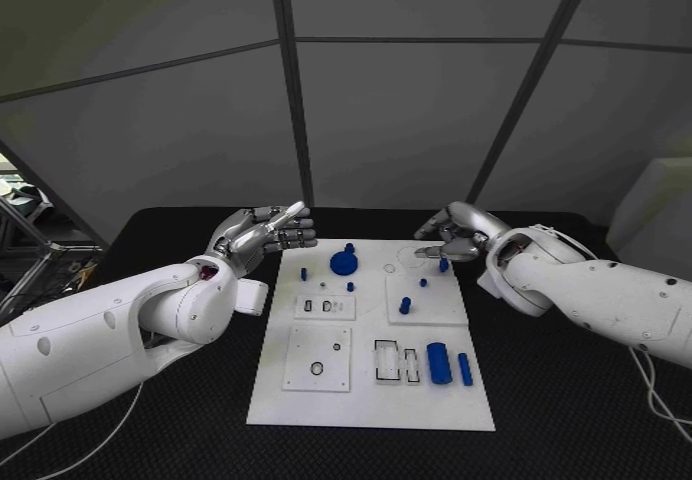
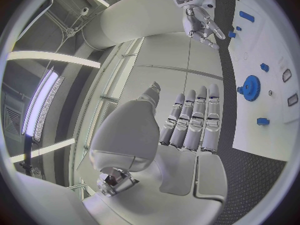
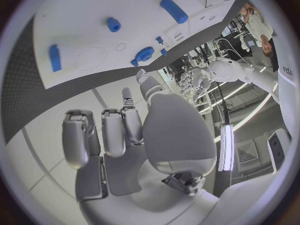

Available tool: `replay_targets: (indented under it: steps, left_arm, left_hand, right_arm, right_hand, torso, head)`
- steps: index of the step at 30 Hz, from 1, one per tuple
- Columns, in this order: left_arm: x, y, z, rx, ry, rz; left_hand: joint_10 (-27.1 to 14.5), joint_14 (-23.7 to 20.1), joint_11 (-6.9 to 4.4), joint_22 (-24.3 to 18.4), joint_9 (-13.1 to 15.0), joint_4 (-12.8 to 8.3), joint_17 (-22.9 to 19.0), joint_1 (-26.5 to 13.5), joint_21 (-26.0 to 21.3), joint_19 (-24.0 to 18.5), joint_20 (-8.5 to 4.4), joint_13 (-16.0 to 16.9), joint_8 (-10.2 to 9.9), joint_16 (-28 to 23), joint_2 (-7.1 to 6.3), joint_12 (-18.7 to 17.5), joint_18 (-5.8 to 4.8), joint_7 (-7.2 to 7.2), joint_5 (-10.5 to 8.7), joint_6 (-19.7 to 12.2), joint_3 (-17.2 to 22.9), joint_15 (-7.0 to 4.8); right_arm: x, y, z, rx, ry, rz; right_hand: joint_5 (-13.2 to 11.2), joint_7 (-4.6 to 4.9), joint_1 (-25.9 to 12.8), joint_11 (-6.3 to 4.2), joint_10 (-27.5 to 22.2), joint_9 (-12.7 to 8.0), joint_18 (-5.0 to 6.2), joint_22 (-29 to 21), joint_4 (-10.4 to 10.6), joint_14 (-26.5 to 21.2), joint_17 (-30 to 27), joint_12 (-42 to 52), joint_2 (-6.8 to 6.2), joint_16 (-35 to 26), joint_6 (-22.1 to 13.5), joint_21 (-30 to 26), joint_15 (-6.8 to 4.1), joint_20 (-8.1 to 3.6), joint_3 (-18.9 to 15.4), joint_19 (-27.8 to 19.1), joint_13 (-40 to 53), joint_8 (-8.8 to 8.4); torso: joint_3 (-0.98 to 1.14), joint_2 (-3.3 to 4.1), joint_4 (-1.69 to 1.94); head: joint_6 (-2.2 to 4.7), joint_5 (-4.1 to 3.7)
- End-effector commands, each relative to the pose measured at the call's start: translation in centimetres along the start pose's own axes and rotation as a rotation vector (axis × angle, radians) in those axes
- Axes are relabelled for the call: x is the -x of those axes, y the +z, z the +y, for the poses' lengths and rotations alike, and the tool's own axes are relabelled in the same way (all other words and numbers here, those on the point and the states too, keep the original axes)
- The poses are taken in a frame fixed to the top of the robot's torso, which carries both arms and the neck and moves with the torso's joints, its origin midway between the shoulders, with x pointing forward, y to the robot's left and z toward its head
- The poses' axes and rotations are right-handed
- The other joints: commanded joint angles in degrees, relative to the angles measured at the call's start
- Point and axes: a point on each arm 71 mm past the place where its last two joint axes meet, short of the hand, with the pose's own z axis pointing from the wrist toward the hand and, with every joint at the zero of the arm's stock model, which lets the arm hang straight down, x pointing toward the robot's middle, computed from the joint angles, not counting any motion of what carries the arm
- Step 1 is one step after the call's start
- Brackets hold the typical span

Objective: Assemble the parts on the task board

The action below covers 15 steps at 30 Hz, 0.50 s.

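Left hand (image 1: 264, 232): raised beside the task board's (image 1: 371, 400) far left corner, fingers straight and together, holding nothing. Right hand (image 1: 454, 235): at the far right corner, fingers curled, empty. Blue parts (image 1: 438, 363) lie on the board.

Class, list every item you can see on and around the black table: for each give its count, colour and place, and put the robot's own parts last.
Table: one, black, under everything.
Task board: one, white, middle of the table.
Gear: one, blue, far part of the board.
Large cylinder: one, blue, near right of the board, lying flat.
Thin bar: one, blue, just right of the large cylinder.
Small pegs: several, blue, scattered over the far half of the board.
Left hand: one, silver, raised beside the board's far left corner, holding nothing.
Right hand: one, silver, over the board's far right corner, fingers curled.
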Motion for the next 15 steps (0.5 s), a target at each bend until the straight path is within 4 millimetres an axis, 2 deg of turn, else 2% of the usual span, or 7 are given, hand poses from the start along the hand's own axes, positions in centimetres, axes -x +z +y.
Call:
replay_targets:
  steps: [1, 4, 6, 7, 11, 15]
  left_arm:
    - [-0.1, 0.1, -0.1, -0.006, -0.003, 0.021]
    - [-0.1, 0.1, -0.1, -0.006, -0.002, 0.024]
    - [-0.1, 0.2, 0.0, -0.006, -0.001, 0.027]
    - [-0.1, 0.2, 0.0, -0.005, -0.001, 0.028]
    - [-0.1, 0.2, 0.1, -0.003, -0.001, 0.031]
    - [-0.2, 0.3, 0.2, -0.002, -0.002, 0.032]
  left_hand:
    - [0.42, 0.61, -0.03, -0.08, 0.03, -0.39, 0.14, -0.14, -0.08, 0.05, -0.2, 0.1, -0.37, 0.16, 0.56, -0.2, -0.64, 1.16, -0.24, 0.24, -0.04, -0.05]
    - [0.73, 0.98, -0.12, -0.1, 0.06, -0.53, 0.23, -0.09, 0.01, 0.26, -0.28, 0.13, -0.36, 0.19, 0.69, -0.17, -0.62, 1.11, -0.23, 0.49, -0.05, -0.14]
    - [1.03, 1.28, -0.21, -0.11, 0.1, -0.62, 0.31, -0.07, 0.09, 0.44, -0.34, 0.17, -0.33, 0.21, 0.78, -0.11, -0.62, 1.04, -0.24, 0.71, -0.07, -0.23]
    - [1.07, 1.31, -0.22, -0.11, 0.1, -0.63, 0.32, -0.07, 0.1, 0.46, -0.36, 0.17, -0.33, 0.21, 0.8, -0.1, -0.61, 1.03, -0.23, 0.75, -0.08, -0.24]
    - [1.15, 1.38, -0.24, -0.12, 0.11, -0.66, 0.33, -0.06, 0.12, 0.52, -0.37, 0.18, -0.32, 0.2, 0.82, -0.09, -0.61, 1.01, -0.23, 0.81, -0.08, -0.27]
    - [1.17, 1.4, -0.25, -0.12, 0.11, -0.68, 0.34, -0.05, 0.13, 0.53, -0.38, 0.18, -0.33, 0.2, 0.83, -0.09, -0.61, 1.0, -0.23, 0.83, -0.08, -0.27]
  right_arm:
    - [0.6, -0.4, -1.2, 0.016, 0.136, 0.039]
    - [1.2, -0.7, -2.6, -0.008, 0.135, 0.036]
    - [1.5, -0.9, -3.3, -0.02, 0.134, 0.036]
    - [1.6, -0.9, -3.6, -0.025, 0.132, 0.036]
    - [1.7, -0.9, -4.2, -0.038, 0.122, 0.043]
    - [1.7, -0.8, -4.7, -0.053, 0.103, 0.056]
  right_hand:
    - [0.26, -0.32, 0.94, -0.34, -0.32, -0.1, 0.57, 9.15, -1.1, 2.4, 0.1, -0.41, -0.05, -0.24, 0.47, -0.23, -0.27, -0.33, 0.35, 2.32, 1.53, 0.19]
    - [0.77, -0.52, 1.43, -0.65, -0.23, -0.16, 0.54, 9.27, -1.96, 2.5, 0.4, -0.41, -0.01, -0.16, 0.71, -0.2, -0.53, -0.59, 0.68, 2.41, 1.55, 0.11]
    - [1.03, -0.56, 1.59, -0.74, -0.21, -0.21, 0.51, 9.39, -2.35, 2.57, 0.64, -0.43, -0.07, -0.07, 0.72, -0.14, -0.61, -0.68, 0.8, 2.5, 1.53, 0.04]
    - [1.11, -0.56, 1.6, -0.74, -0.21, -0.23, 0.49, 9.47, -2.47, 2.6, 0.73, -0.44, -0.12, -0.03, 0.68, -0.11, -0.63, -0.71, 0.81, 2.55, 1.53, 0.0]
    - [1.31, -0.35, 1.47, -0.46, -0.17, -0.43, 0.45, 9.6, -3.02, 2.74, 1.23, -0.47, -0.47, 0.19, -0.03, -0.05, -0.52, -0.72, 0.74, 2.64, 1.51, -0.25]
    - [1.33, 0.1, 1.16, -0.03, 0.0, -0.58, 0.34, 10.03, -3.54, 2.93, 1.99, -0.25, -0.66, 0.56, -0.95, 0.16, -0.22, -0.54, 0.6, 2.93, 1.72, -0.3]
  torso:
    - [0.22, -0.01, -0.37]
    - [0.27, 0.08, -0.32]
    - [0.17, 0.07, -0.23]
    - [0.23, 0.1, -0.27]
    - [0.14, 0.14, -0.1]
    - [0.02, 0.06, -0.06]
  head:
    - [0.22, -0.01]
    - [0.38, -0.44]
    - [0.4, -0.82]
    - [0.4, -0.96]
    - [0.29, -1.82]
    - [0.04, -2.01]
